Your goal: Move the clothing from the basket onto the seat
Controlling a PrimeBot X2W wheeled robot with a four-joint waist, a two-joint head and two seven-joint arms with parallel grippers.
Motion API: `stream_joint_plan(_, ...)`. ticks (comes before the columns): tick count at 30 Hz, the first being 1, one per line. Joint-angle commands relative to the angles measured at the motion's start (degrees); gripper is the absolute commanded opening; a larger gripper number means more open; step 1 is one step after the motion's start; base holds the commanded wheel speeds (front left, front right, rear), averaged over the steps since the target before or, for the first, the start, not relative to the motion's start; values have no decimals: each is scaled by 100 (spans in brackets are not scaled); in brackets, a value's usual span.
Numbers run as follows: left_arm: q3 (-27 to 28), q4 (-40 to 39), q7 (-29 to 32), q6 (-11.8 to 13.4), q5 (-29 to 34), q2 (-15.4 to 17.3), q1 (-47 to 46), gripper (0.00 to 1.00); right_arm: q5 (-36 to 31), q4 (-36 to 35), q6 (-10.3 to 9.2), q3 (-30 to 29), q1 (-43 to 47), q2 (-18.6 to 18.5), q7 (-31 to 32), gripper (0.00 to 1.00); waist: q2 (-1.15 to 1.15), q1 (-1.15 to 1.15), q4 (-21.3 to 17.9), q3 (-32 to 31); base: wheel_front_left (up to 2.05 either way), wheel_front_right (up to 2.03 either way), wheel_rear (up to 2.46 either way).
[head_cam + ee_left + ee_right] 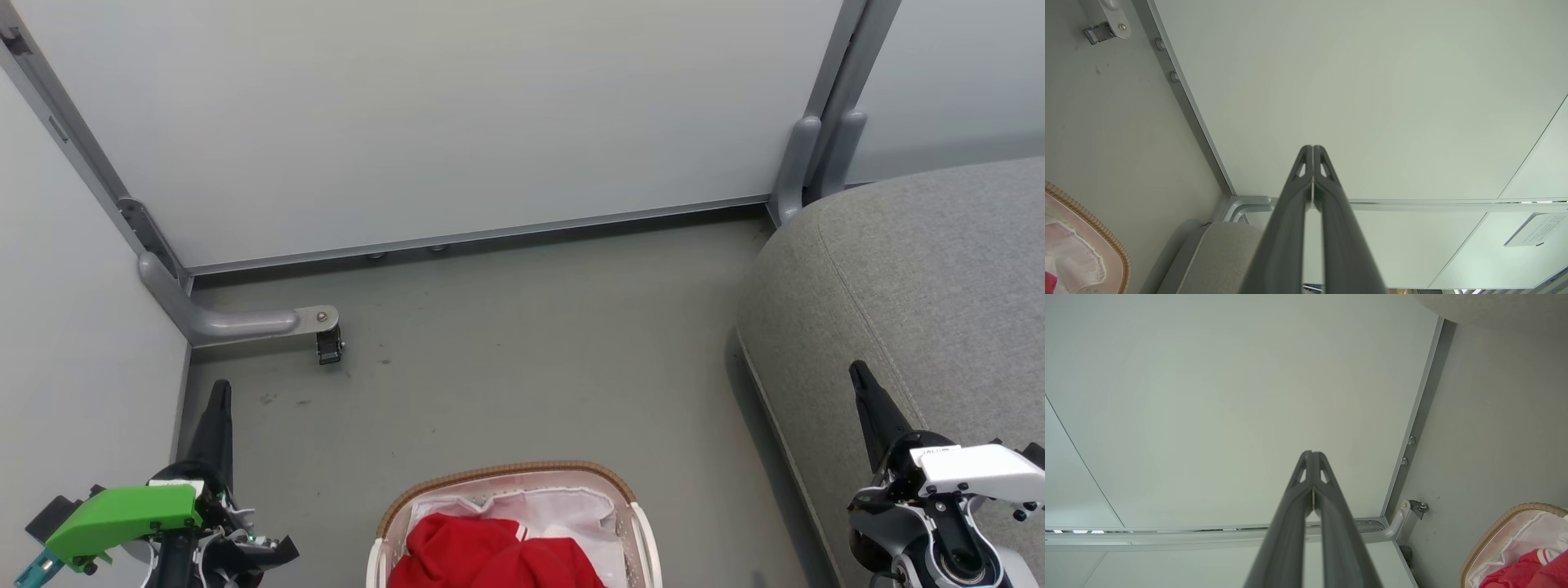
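All the clothing (482, 555) we see lies in the basket (506, 469), bottom centre; the seat (922, 286) is bare. Both jaws clenched, empty

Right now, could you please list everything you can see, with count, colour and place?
clothing: one heap, garment count unclear, bright red with white trim, inside the basket
basket: one, white with brown woven rim, on the floor, bottom centre
liner: one, white, in the basket under the clothing
seat: one, grey, right of the basket
floor: grey-green, middle
partition panels: three, pale grey, left and back
panel feet: three, grey, one in the back left corner, two back right by the seat
caster: one, black, at the left foot's end
left tool: one, dark, shut and empty, lower left
right tool: one, dark, shut and empty, lower right, in front of the seat
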Motion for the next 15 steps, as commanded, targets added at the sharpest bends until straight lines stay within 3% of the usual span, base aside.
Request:
stream_joint_plan(1, 13, -7, 22, -22, -19, 41, -65, 0, 21, -19, 0, -6, 63, -16, 13, 0, 0, 0, 0, 0, 0, 0, 0)
stream_joint_plan(15, 13, -7, 22, -22, -19, 40, -65, 0, 21, -19, 0, -5, 63, -16, 13, 0, 0, 0, 0, 0, 0, 0, 0)
